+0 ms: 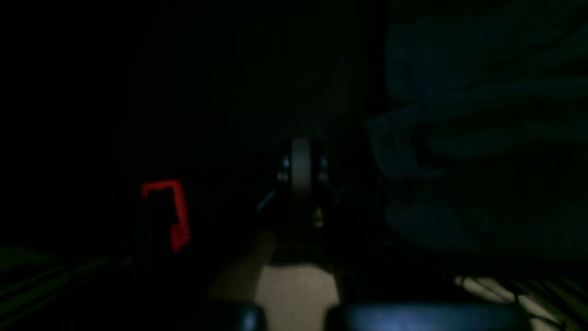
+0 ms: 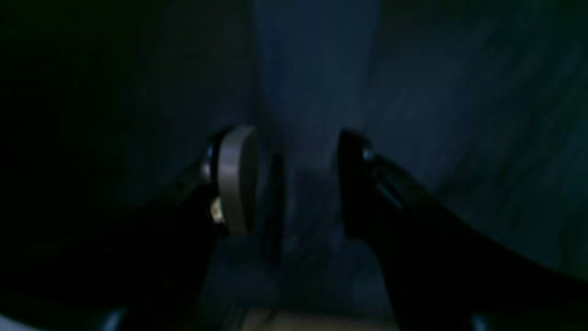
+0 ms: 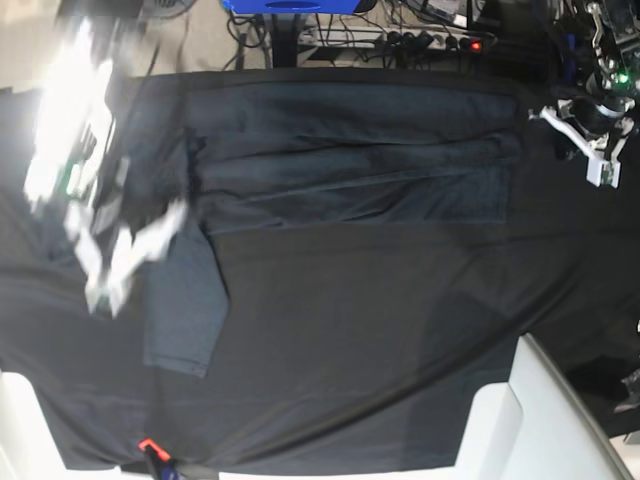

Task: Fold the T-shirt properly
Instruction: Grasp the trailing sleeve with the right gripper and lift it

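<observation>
The dark grey T-shirt (image 3: 350,160) lies folded into a long band across the far part of the table, with one sleeve (image 3: 185,300) hanging toward the front at the left. My right gripper (image 2: 294,184) is open; a bluish strip of the shirt (image 2: 312,82) runs between its jaws. In the base view it is a blurred white shape (image 3: 135,250) by the sleeve's top. My left gripper (image 1: 301,170) looks shut and empty, with the shirt (image 1: 459,138) to its right. In the base view it (image 3: 592,150) hovers just past the shirt's right end.
A black cloth (image 3: 380,330) covers the table. White panels (image 3: 540,420) stand at the front right corner. A red-marked object (image 1: 167,211) and pale floor (image 1: 294,289) show below the left gripper. Cables and a power strip (image 3: 430,40) lie behind the table.
</observation>
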You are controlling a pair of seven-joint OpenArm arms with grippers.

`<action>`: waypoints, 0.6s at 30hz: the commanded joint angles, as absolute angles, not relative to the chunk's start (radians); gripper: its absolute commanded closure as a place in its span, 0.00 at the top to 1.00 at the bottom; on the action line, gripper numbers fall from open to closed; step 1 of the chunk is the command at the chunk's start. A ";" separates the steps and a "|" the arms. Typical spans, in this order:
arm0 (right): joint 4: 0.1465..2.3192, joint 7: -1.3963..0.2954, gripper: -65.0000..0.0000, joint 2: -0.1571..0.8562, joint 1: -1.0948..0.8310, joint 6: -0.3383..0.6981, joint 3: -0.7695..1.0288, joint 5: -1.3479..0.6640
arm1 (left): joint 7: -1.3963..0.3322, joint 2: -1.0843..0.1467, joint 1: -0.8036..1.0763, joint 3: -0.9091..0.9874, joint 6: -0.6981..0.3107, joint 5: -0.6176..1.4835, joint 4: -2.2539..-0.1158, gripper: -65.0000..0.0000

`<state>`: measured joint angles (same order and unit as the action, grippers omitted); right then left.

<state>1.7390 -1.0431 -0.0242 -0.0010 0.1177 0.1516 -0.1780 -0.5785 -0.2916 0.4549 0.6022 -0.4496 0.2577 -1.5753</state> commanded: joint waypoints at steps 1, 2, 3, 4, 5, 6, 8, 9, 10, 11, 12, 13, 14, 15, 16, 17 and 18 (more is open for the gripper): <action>1.685 -1.035 0.42 -0.005 0.079 0.120 0.153 -0.183 | -0.561 -0.303 0.475 0.608 -0.450 0.263 -1.589 0.00; 1.604 -1.033 0.43 0.012 0.142 0.120 0.153 -0.183 | -0.549 -0.303 0.486 0.608 -0.450 0.263 -1.589 0.00; 1.509 -1.020 0.43 0.025 0.209 0.120 0.153 -0.183 | -0.527 -0.302 0.506 0.610 -0.450 0.263 -1.589 0.00; 1.419 -0.987 0.43 0.038 0.263 0.120 0.153 -0.183 | -0.506 -0.300 0.526 0.610 -0.450 0.263 -1.589 0.00; 1.311 -0.935 0.43 0.051 0.311 0.120 0.153 -0.185 | -0.479 -0.298 0.545 0.610 -0.450 0.263 -1.590 0.00; 1.219 -0.877 0.43 0.061 0.351 0.120 0.153 -0.185 | -0.461 -0.298 0.562 0.610 -0.450 0.263 -1.590 0.00; 1.041 -0.769 0.43 0.082 0.417 0.120 0.153 -0.185 | -0.435 -0.291 0.593 0.610 -0.450 0.263 -1.590 0.00; 0.949 -0.719 0.43 0.094 0.449 0.120 0.153 -0.185 | -0.420 -0.285 0.605 0.610 -0.450 0.263 -1.590 0.00; 0.862 -0.673 0.43 0.102 0.479 0.120 0.153 -0.185 | -0.407 -0.282 0.619 0.610 -0.450 0.263 -1.590 0.00; 0.786 -0.636 0.43 0.111 0.509 0.120 0.153 -0.185 | -0.400 -0.278 0.631 0.610 -0.450 0.263 -1.590 0.00; 0.719 -0.604 0.43 0.119 0.532 0.120 0.153 -0.185 | -0.394 -0.278 0.642 0.610 -0.450 0.263 -1.590 0.00; 0.661 -0.572 0.43 0.125 0.550 0.120 0.153 -0.185 | -0.394 -0.275 0.650 0.610 -0.450 0.263 -1.590 0.00; 0.619 -0.549 0.43 0.125 0.565 0.120 0.151 -0.185 | -0.394 -0.274 0.651 0.610 -0.450 0.265 -1.590 0.00; 0.582 -0.522 0.43 0.125 0.576 0.120 0.151 -0.185 | -0.394 -0.263 0.651 0.608 -0.450 0.265 -1.590 0.00; 0.561 -0.504 0.43 0.125 0.582 0.120 0.150 -0.185 | -0.394 -0.248 0.651 0.608 -0.450 0.265 -1.590 0.00; 0.556 -0.495 0.43 0.125 0.582 0.120 0.150 -0.185 | -0.394 -0.236 0.650 0.607 -0.450 0.265 -1.590 0.00; 0.556 -0.493 0.43 0.122 0.582 0.120 0.150 -0.185 | -0.394 -0.225 0.645 0.602 -0.450 0.265 -1.590 0.00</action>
<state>0.5453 -0.5083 0.1123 0.5503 0.1162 0.1505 -0.1802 -0.4110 -0.2157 0.6376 0.5999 -0.4461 0.2573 -1.5753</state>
